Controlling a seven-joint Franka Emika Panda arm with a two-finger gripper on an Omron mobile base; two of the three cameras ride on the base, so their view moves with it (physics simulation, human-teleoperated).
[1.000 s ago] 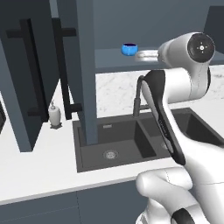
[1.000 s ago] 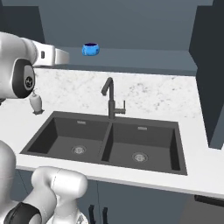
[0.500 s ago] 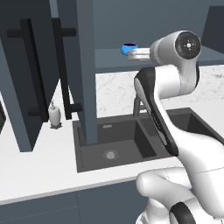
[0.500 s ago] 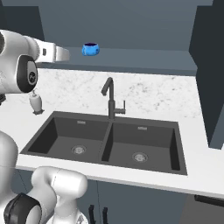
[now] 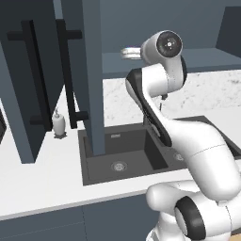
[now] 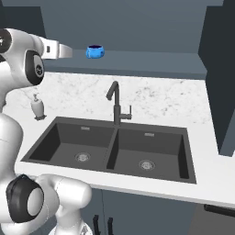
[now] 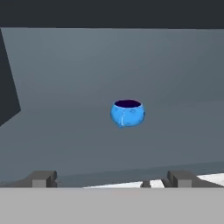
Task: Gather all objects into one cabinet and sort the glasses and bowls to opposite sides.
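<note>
Blue cup (image 7: 127, 113) stands upright on the cabinet shelf (image 7: 175, 140), straight ahead of the gripper (image 7: 109, 179), whose jaws are spread wide, holding nothing.

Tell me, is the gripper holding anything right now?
Nothing. The gripper is open and empty, short of the blue cup on the cabinet shelf.

Arm (image 5: 188, 141): glossy white rounded link shells, dark grey joint bands, round black end caps. Gripper (image 7: 111, 179): two small grey block fingertips.
</note>
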